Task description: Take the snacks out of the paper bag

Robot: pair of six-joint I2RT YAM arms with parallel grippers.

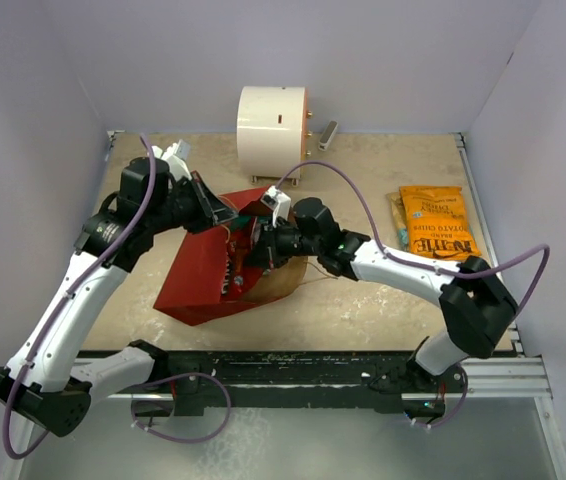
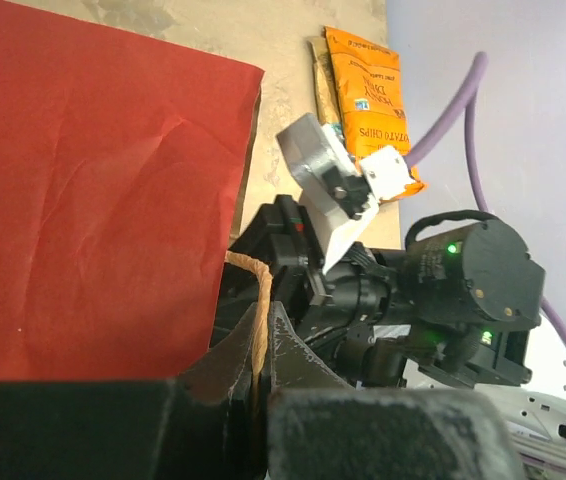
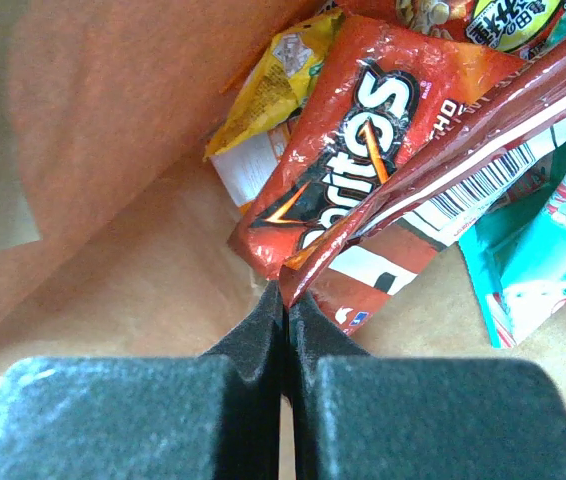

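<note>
Right end effector (image 1: 247,257) at paper bag (image 1: 196,283)

Red paper bag (image 1: 198,280) (brown inside); orange chip bag (image 1: 438,222).

snacks (image 3: 353,150) in paper bag (image 1: 198,280), chip bag (image 1: 438,225) right

Our left arm (image 1: 58,310) and right arm (image 1: 403,265) have white links, black joints, looping purple cables (image 2: 455,105), small green lights (image 2: 451,247).
</note>
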